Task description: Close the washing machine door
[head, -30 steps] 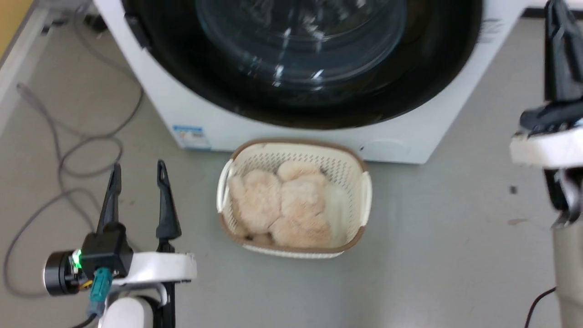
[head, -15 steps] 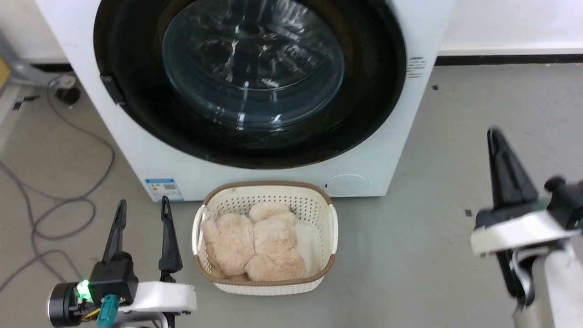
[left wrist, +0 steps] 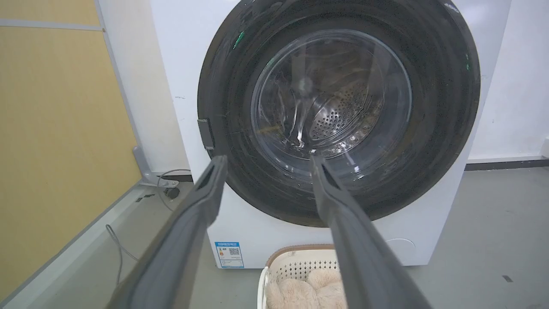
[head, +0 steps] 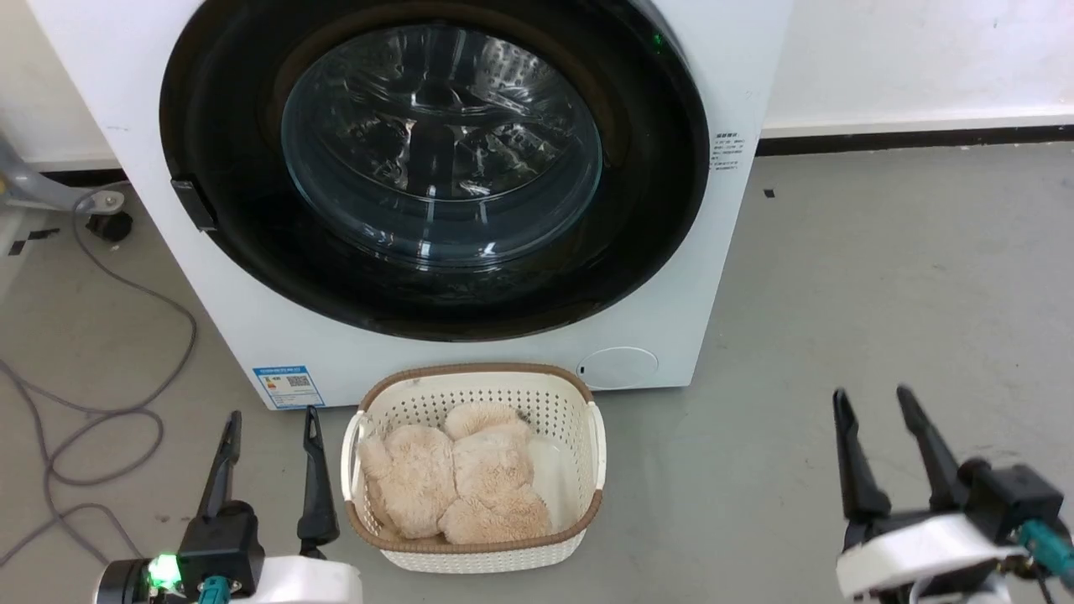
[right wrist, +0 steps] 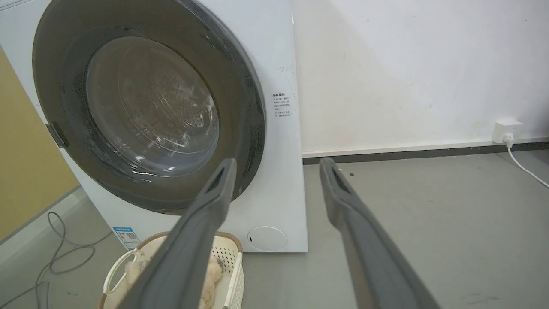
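- Now, the door (head: 436, 159) lies flush in the front of the machine (head: 336, 352). No gap shows round its black rim, so the task looks all but complete.
- Left jaws: released, empty, well above the floor and the basket (head: 596, 445).
- Right jaws: released, empty, well apart from the machine.
- Confirm the latch. If the door is not caught, press on the rim near the tab (head: 193, 204), never on the glass.
- Route both arms clear of the basket at the machine's foot.
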